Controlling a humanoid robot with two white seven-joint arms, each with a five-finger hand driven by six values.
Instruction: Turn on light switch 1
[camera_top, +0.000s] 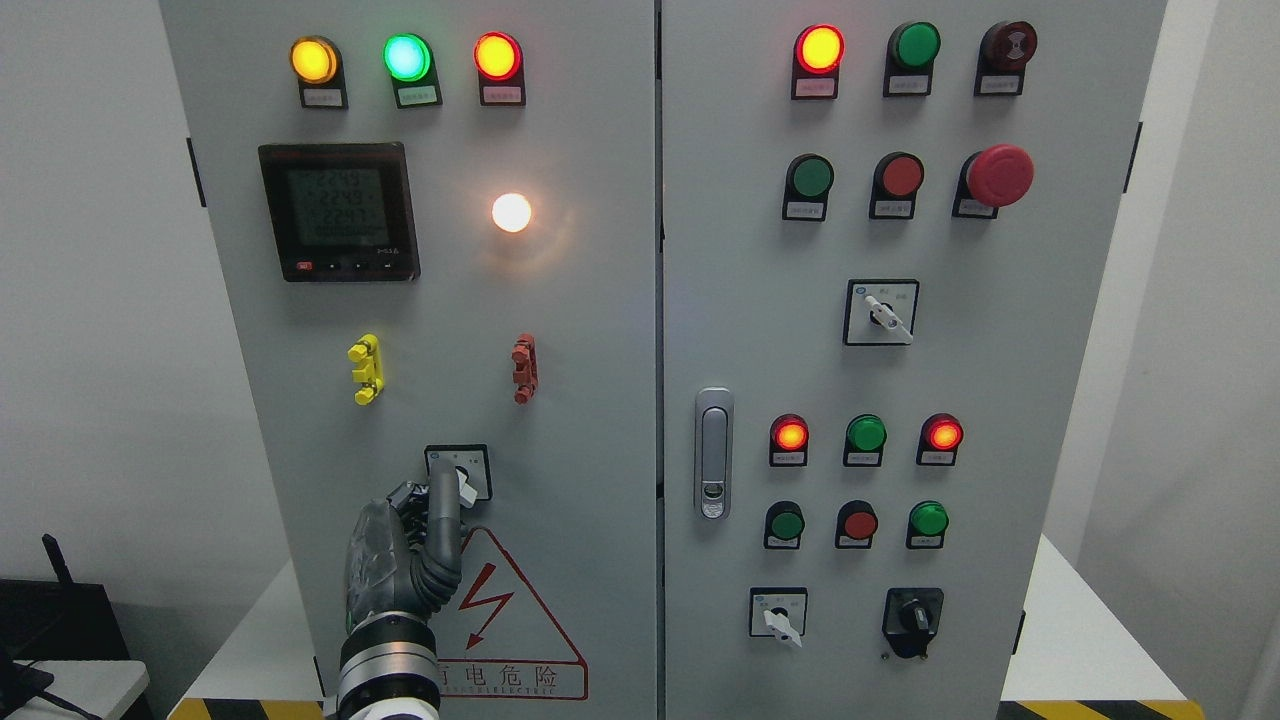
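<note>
While the white lamp (511, 212) glows, the left hand (415, 540) clamps fingers on the white-handled rotary switch (459, 474), low on the left cabinet door (600, 400), handle tilted.

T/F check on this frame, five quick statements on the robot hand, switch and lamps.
1. The left robot hand is at the rotary switch low on the left door. True.
2. The white lamp beside the meter is off. False: it glows brightly.
3. The right robot hand is pressing the emergency stop button. False: no right hand is in view and nothing touches that button.
4. The three lamps along the top of the left door, yellow lamp, green lamp and red lamp, are all lit. True.
5. The door handle is on the left door. False: it sits on the right door, near the seam.
</note>
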